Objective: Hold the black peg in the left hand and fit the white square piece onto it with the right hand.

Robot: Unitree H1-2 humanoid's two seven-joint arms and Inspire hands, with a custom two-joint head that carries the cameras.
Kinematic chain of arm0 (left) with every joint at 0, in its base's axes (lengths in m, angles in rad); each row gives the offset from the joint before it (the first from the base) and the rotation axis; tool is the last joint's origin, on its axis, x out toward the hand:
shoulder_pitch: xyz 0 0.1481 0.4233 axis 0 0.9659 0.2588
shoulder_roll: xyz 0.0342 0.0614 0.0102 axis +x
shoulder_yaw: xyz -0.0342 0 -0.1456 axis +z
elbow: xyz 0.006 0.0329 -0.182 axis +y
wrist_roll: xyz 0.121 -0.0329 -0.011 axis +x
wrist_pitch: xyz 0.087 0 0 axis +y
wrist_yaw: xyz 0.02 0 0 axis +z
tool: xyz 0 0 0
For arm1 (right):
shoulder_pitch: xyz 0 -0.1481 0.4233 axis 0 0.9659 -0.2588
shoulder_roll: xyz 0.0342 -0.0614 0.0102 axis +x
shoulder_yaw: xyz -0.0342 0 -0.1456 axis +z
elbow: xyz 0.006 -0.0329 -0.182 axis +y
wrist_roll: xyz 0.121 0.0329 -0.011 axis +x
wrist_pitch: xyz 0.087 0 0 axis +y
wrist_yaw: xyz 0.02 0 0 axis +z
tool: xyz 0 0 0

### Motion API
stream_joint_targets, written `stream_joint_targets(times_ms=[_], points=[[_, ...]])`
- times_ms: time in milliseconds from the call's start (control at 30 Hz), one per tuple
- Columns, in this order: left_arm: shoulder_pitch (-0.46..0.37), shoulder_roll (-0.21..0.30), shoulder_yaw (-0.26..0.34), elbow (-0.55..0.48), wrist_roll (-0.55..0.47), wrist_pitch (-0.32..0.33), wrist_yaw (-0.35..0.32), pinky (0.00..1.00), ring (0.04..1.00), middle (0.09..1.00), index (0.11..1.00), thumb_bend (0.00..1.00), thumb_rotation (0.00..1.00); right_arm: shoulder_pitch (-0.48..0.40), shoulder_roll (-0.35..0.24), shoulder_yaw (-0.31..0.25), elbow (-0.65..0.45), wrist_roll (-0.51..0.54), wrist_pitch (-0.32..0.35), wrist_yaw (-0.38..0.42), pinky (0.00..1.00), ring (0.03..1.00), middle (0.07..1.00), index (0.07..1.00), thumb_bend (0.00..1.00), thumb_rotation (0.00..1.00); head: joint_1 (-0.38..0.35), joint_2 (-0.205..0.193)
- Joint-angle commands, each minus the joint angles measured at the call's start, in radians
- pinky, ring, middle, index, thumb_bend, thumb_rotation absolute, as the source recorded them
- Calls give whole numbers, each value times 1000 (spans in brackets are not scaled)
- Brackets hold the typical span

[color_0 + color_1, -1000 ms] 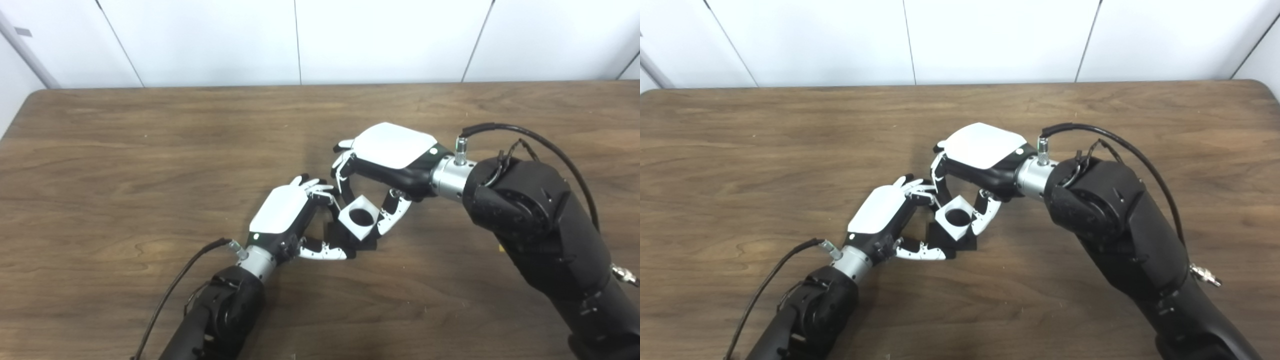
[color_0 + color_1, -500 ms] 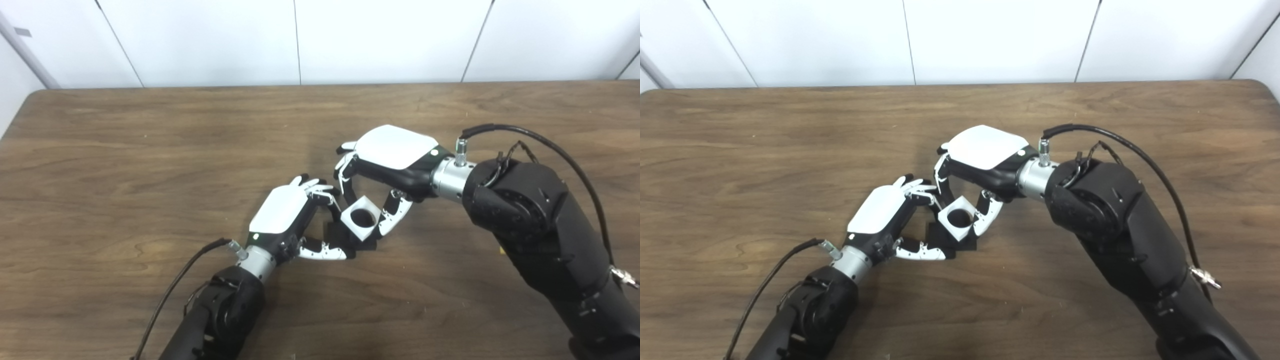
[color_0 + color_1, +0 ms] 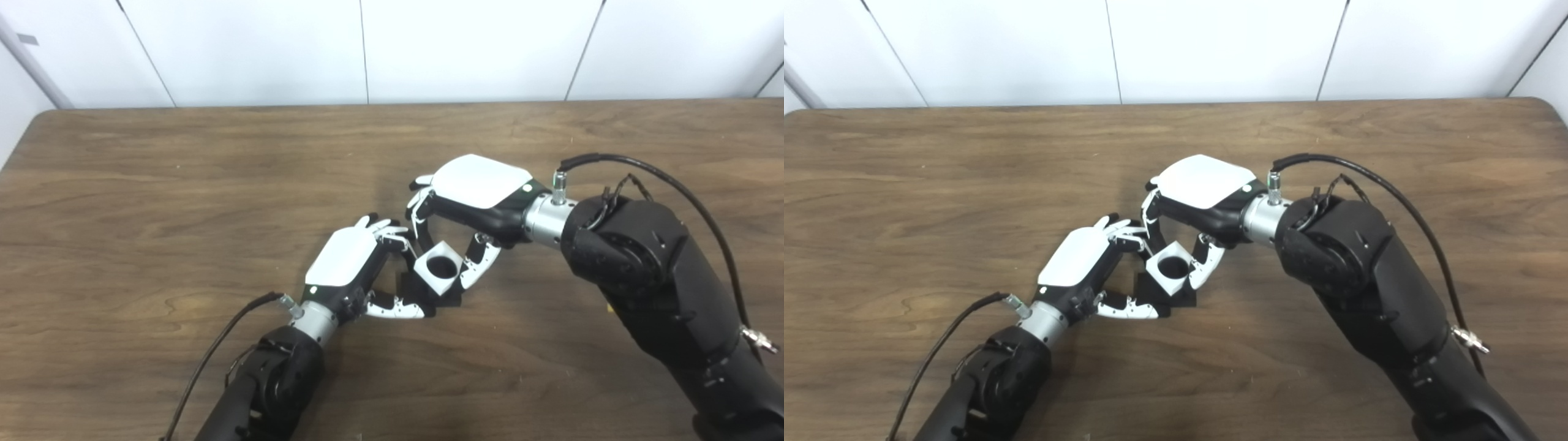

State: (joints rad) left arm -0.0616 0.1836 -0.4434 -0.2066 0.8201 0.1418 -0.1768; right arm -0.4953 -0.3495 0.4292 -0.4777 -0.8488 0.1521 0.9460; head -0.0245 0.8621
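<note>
A white square piece [image 3: 437, 272] with a round hole in its top sits over the black peg part [image 3: 452, 299], whose dark base shows beneath it on the table. My right hand [image 3: 471, 196] reaches in from the right and is shut on the white piece, with fingers on its far side and thumb on its near right side. My left hand [image 3: 361, 269] comes in from the lower left and is shut on the black base, its thumb along the front edge. The peg itself is hidden inside the white piece.
The brown wooden table [image 3: 153, 184] stretches around both hands, its far edge meeting a white panelled wall [image 3: 367, 49]. Black cables [image 3: 643, 165] loop off each wrist. Nothing else lies on the table.
My right hand and the white piece shifted a little to the left and down over the black part. The left hand stayed where it was.
</note>
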Motion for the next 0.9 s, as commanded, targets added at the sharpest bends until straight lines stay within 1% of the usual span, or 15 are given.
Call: stream_joint_targets(times_ms=[0, 233, 333, 733, 767, 800, 833, 867], points=[[20, 13, -14, 26, -3, 10, -43, 1000, 888, 800, 485, 520, 53, -21, 3, -9, 2, -3, -7, -26, 897, 933, 793, 484, 524, 132, -1, 1], [20, 11, -14, 31, -6, 6, -39, 1000, 890, 801, 485, 521, 52, -18, 4, -8, 10, -9, -14, -36, 893, 932, 793, 484, 524, 132, -1, -2], [20, 10, -14, 28, -4, 10, -42, 1000, 890, 801, 485, 520, 52, -16, 5, -10, 10, -9, -7, -33, 900, 935, 795, 485, 524, 132, -1, -2], [19, 8, -14, 27, -3, 14, -45, 1000, 889, 799, 485, 521, 52, -14, -5, -16, 14, -6, -27, -51, 883, 928, 797, 490, 525, 147, -9, -3], [19, 8, -14, 27, -3, 13, -44, 1000, 888, 799, 485, 521, 52, -15, -5, -17, 12, -4, -25, -50, 882, 929, 799, 511, 617, 168, -9, -2], [19, 7, -14, 27, -3, 13, -43, 1000, 887, 798, 485, 521, 52, -15, -4, -18, 11, -1, -24, -49, 882, 929, 801, 552, 797, 206, -9, -2], [19, 7, -14, 26, -3, 13, -42, 1000, 887, 798, 485, 521, 52, -15, -4, -18, 10, 0, -23, -48, 882, 929, 804, 577, 897, 243, -9, -2], [20, 7, -14, 26, -3, 13, -43, 1000, 886, 797, 485, 521, 51, -15, -6, -20, 12, 8, -31, -56, 882, 930, 806, 590, 948, 262, -9, -2]])
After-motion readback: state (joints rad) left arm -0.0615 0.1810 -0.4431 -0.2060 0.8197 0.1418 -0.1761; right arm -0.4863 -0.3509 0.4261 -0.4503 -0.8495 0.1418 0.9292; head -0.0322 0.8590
